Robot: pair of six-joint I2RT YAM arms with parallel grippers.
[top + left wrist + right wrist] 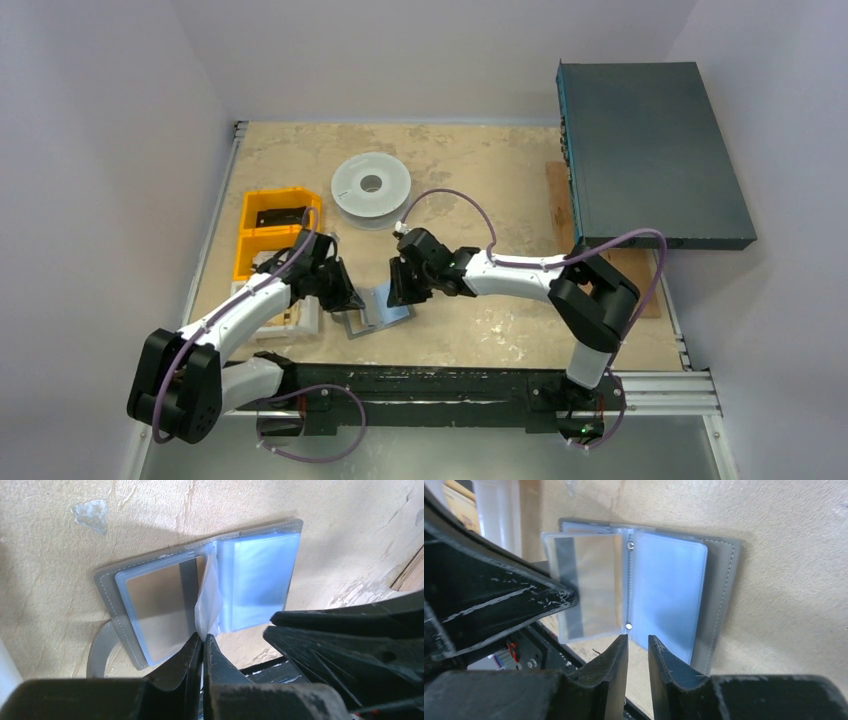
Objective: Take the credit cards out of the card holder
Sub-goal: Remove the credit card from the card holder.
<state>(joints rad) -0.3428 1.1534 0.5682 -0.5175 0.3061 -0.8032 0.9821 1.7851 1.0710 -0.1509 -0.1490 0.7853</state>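
Top external view: the slate-grey card holder (380,316) lies open and flat on the table (480,170) close to its near edge, a little left of the middle, with 2 arms bent in over it from either side. Left wrist view: the left tool (203,641) is pinched shut on a clear sleeve (209,595) that stands up from the holder's spine, and a card (155,607) with a dark stripe sits in the pocket beside it. Right wrist view: the right tool (638,647) hangs at the holder's near edge below the spine, its fingers a narrow gap apart with nothing between them. A pale round spool (370,183) lies toward the far edge, yellow bins (244,245) line the left edge, and a dark box (650,150) fills the far right corner.
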